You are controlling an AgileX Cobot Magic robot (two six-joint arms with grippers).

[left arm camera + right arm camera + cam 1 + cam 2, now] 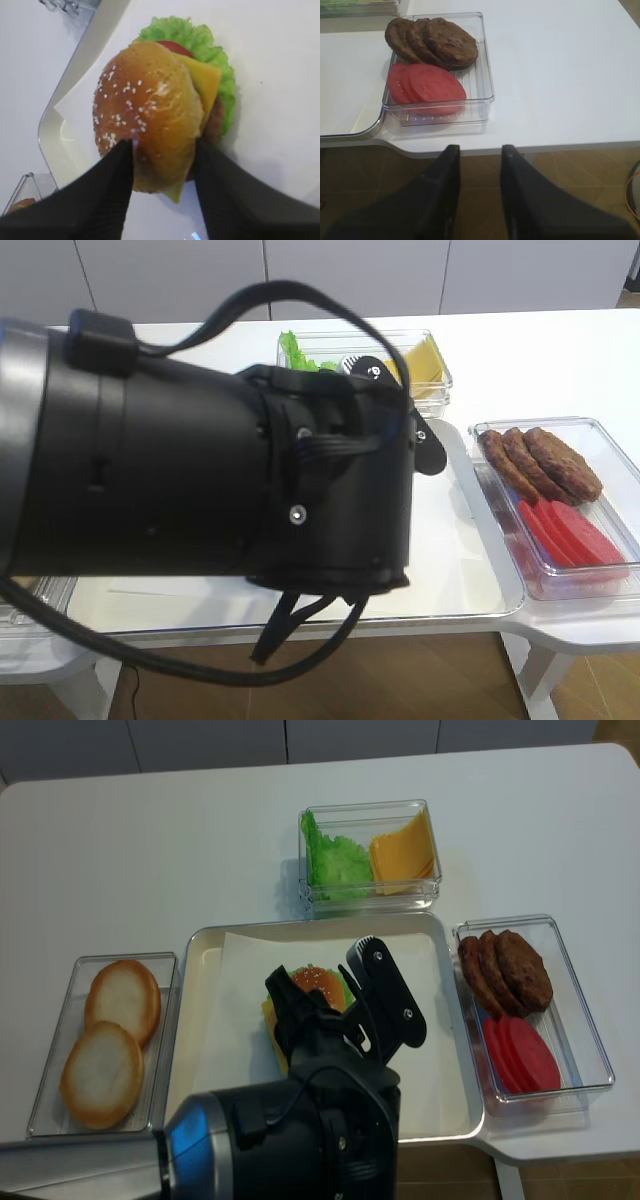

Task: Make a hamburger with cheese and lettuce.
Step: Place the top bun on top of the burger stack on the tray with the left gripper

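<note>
The left end effector [162, 165] pinched the sesame bun top of the hamburger [160, 112], which sat on white paper in the tray [200, 1020] on the worktop [150, 850]. Cheese [202, 82] and lettuce [200, 42] overhung beneath. The right end effector [479, 165] hung partly open off the worktop edge, near the patties [432, 42] and tomato slices [427, 87].

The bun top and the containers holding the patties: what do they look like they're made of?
The bun top looks like glossy moulded plastic or rubber rather than bread: uniform shine, neat sesame dots. This is only a guess from its look. The patty container seems to be clear rigid plastic, see-through with ribbed floor.
</note>
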